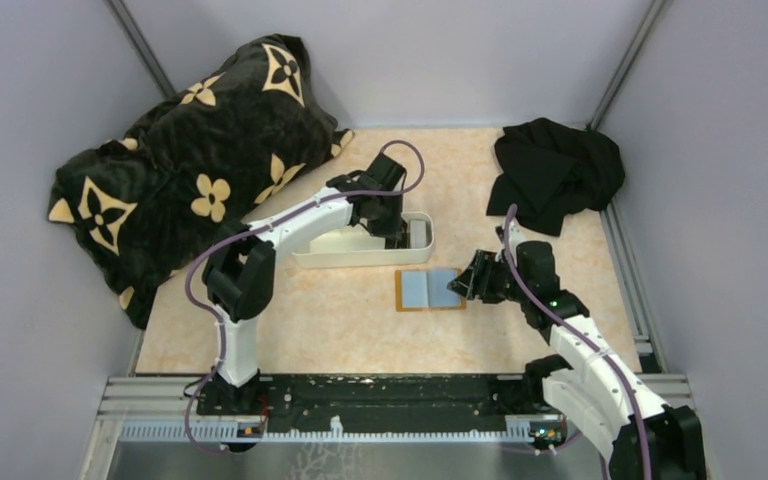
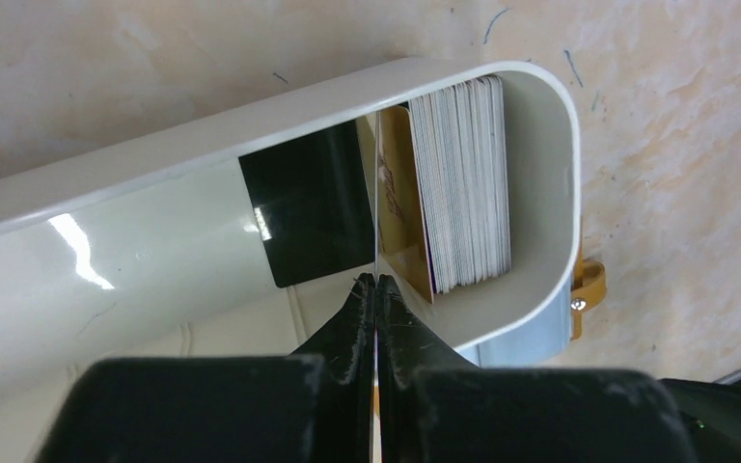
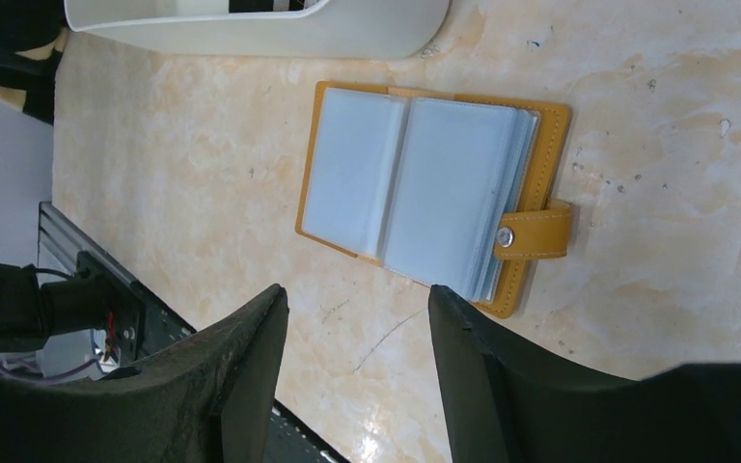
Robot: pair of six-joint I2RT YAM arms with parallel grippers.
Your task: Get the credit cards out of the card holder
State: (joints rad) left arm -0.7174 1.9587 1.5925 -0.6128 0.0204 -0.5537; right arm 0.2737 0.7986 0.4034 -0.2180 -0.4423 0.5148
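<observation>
The card holder (image 1: 430,290) lies open on the table, orange-tan with grey-blue sleeves, strap at its right end; it also shows in the right wrist view (image 3: 425,198). My right gripper (image 3: 357,299) is open and empty just beside the strap end, and shows in the top view (image 1: 472,280). My left gripper (image 2: 376,282) is shut on a thin credit card (image 2: 376,193) seen edge-on, held over the right end of the long white tray (image 2: 251,116). A stack of cards (image 2: 463,183) stands in that end. A black rectangle (image 2: 309,207) shows on the tray wall, card or reflection.
The white tray (image 1: 350,260) sits just behind the card holder. A black blanket with tan flowers (image 1: 190,160) fills the back left. A black cloth (image 1: 555,170) lies at the back right. A black rail (image 1: 380,400) runs along the near edge.
</observation>
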